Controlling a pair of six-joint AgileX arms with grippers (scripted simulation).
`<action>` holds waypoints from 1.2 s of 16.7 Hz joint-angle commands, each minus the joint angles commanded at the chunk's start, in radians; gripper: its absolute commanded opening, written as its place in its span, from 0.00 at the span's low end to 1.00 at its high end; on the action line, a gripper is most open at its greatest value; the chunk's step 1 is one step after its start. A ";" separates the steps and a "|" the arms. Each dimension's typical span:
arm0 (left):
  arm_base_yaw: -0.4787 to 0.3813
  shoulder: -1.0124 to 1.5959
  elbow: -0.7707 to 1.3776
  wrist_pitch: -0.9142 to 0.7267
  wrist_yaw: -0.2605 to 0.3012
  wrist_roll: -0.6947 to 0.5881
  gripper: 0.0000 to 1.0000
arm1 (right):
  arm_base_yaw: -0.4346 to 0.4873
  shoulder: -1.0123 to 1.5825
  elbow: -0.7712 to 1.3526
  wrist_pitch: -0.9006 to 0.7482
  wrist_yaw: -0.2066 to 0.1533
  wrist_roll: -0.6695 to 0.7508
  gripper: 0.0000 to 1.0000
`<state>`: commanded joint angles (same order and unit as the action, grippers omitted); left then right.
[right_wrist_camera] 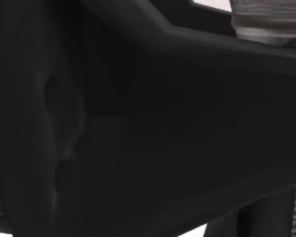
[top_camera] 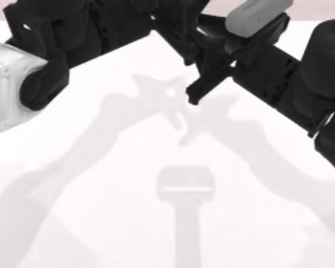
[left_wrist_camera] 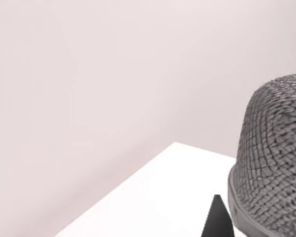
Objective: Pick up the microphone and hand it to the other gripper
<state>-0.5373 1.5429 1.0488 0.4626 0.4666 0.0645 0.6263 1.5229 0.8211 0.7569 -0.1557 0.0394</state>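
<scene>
crowding high above table (top_camera: 100,167): both grippers by microphone (top_camera: 255,14); grips cannot tell.

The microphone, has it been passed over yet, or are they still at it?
Picked up: the microphone is off the table, high between both arms. In hand: the left gripper and right gripper meet around it; who grips it is unclear. Left: a clean release.

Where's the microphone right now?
The microphone is off the table, up at the top view's upper right, where both arms meet; its mesh head fills the left wrist view's corner.
</scene>
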 joint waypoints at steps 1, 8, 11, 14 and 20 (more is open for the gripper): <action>0.000 0.000 0.000 0.000 0.000 0.000 0.00 | 0.000 0.000 0.000 0.000 0.000 0.000 0.00; 0.000 0.000 0.000 0.000 0.000 0.000 0.00 | 0.000 0.000 0.000 0.000 0.000 0.000 0.00; 0.000 0.000 0.000 0.000 0.000 0.000 0.00 | 0.000 0.000 0.000 0.000 0.000 0.000 0.23; 0.000 0.000 0.000 0.000 0.000 0.000 0.00 | 0.000 0.000 0.000 0.000 0.000 0.000 0.45; 0.000 0.000 0.000 0.000 0.000 0.000 0.00 | 0.000 0.000 0.000 0.000 0.000 0.000 0.90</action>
<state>-0.5373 1.5429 1.0488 0.4626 0.4666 0.0645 0.6263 1.5229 0.8211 0.7569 -0.1557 0.0394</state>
